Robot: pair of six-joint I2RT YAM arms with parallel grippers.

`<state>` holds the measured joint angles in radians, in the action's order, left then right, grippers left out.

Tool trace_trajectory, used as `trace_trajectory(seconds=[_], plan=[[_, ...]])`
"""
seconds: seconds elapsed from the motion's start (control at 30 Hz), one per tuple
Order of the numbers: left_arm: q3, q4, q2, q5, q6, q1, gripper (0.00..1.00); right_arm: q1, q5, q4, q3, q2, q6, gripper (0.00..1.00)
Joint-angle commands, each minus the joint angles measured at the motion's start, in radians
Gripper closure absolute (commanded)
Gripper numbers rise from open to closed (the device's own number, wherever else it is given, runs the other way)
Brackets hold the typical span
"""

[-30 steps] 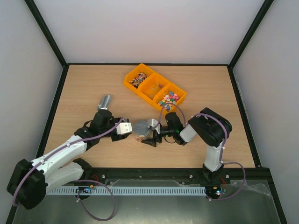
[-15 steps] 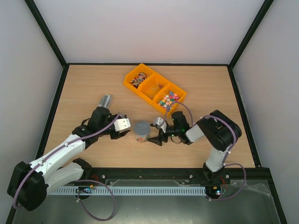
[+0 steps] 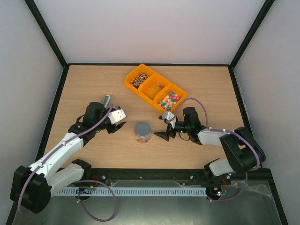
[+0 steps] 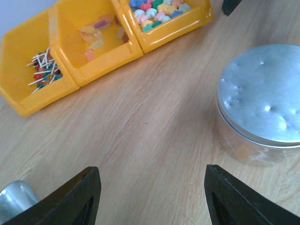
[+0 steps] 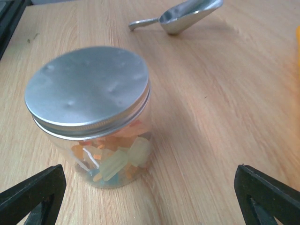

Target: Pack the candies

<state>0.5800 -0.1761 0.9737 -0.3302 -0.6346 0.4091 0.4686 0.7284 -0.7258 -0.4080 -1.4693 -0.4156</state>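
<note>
A clear jar [image 3: 142,131] with a silver lid stands on the table between my grippers, with mixed candies inside [image 5: 117,159]. More candies lie in a yellow three-part tray [image 3: 129,84]: red-white-dark pieces [image 3: 137,79], amber pieces [image 3: 156,89] and pastel cubes [image 3: 169,99]. My left gripper [image 3: 117,123] is open and empty, left of the jar and apart from it; the jar [image 4: 262,93] shows at the right of its view. My right gripper [image 3: 162,127] is open and empty, just right of the jar [image 5: 89,93], not touching it.
A silver scoop [image 3: 106,101] lies on the table by the left arm's wrist, and also shows in the right wrist view [image 5: 187,16]. The tray [image 4: 108,61] sits at the back centre. Black frame edges bound the table.
Both grippers have drawn back from the jar, the left one to the left and the right one to the right. The jar stands alone with its lid on.
</note>
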Motion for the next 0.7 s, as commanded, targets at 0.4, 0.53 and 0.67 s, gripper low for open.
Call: trace_trajectory(seconds=[0.4,0.53,0.67], plan=[[0.591,-0.257,0.320,-0.089,0.260,-0.180,0.19,-0.103,-0.134,0.313,-0.321,0.197,0.320,0.01],[0.779,-0.372,0.468,-0.122,0.346,-0.266,0.01,-0.154,-0.166,0.422,-0.485,0.176,0.390,0.01],[0.982,-0.548,0.630,-0.164,0.377,-0.352,0.01,-0.231,-0.209,0.558,-0.625,0.139,0.462,0.02]])
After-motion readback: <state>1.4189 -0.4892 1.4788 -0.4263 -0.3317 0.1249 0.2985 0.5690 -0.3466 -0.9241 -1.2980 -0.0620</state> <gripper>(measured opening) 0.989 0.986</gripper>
